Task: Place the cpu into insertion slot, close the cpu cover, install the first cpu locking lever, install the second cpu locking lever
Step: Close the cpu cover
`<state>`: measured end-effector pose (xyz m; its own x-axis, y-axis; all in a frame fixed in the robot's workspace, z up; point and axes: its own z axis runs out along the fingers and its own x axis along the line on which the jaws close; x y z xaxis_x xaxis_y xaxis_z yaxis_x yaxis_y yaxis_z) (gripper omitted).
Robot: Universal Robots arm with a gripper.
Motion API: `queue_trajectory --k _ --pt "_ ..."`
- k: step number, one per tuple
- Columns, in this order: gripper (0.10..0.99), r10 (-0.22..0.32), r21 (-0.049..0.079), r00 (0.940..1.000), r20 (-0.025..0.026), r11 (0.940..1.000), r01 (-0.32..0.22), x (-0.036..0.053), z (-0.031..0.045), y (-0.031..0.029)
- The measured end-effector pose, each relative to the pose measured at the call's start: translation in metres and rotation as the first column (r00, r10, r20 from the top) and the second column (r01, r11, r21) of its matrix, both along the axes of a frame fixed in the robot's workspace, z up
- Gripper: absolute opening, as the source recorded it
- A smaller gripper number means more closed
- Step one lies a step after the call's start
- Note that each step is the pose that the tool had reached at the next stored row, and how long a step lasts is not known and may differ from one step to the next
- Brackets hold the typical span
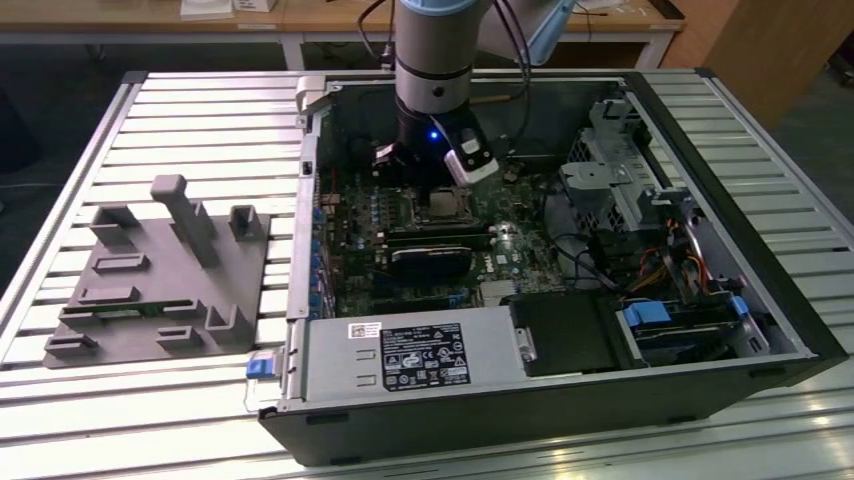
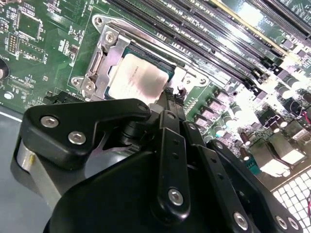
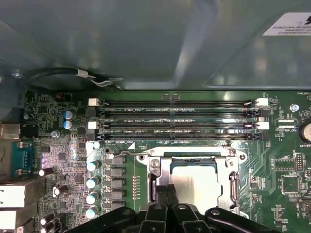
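The cpu lies flat in its socket on the green motherboard, its greyish top showing through the open middle of the cpu cover. In the first wrist view the cpu sits inside the silvery cpu cover, which lies down around it. My gripper is shut, its black fingertips pressed together at the socket's edge, beside a thin metal lever end. In the exterior view the gripper hangs just above the socket inside the open computer case.
Empty memory slots run beside the socket. A black fan card lies nearer the case front, then the power supply. Drive cages and cables crowd the exterior view's right. A grey fixture block sits on the slatted table.
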<state>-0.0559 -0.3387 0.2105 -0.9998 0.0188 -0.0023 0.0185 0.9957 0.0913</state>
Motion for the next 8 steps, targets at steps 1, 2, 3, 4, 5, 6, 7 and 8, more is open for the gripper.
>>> queue_trajectory --k 1,2,3,4,5,6,7,8 --pt "0.106 0.0 0.0 1.0 0.0 1.0 0.0 0.0 0.0 0.0" --pt "0.106 0.0 0.0 1.0 -0.0002 1.0 0.0 0.0005 0.0002 0.0" --pt "0.106 0.0 0.0 1.0 -0.0003 1.0 0.0 0.002 0.0002 0.0" --pt "0.106 0.0 0.0 1.0 -0.0002 1.0 0.0 0.0041 0.0002 0.0" --pt "0.106 0.0 0.0 1.0 -0.0002 1.0 0.0 0.0067 0.0002 0.0" --pt "0.106 0.0 0.0 1.0 -0.0002 1.0 0.0 0.0094 0.0001 0.0" --pt "0.106 0.0 0.0 1.0 -0.0002 1.0 0.0 0.0121 0.0002 0.0" --pt "0.106 0.0 0.0 1.0 -0.0002 1.0 0.0 0.0147 0.0001 0.0"
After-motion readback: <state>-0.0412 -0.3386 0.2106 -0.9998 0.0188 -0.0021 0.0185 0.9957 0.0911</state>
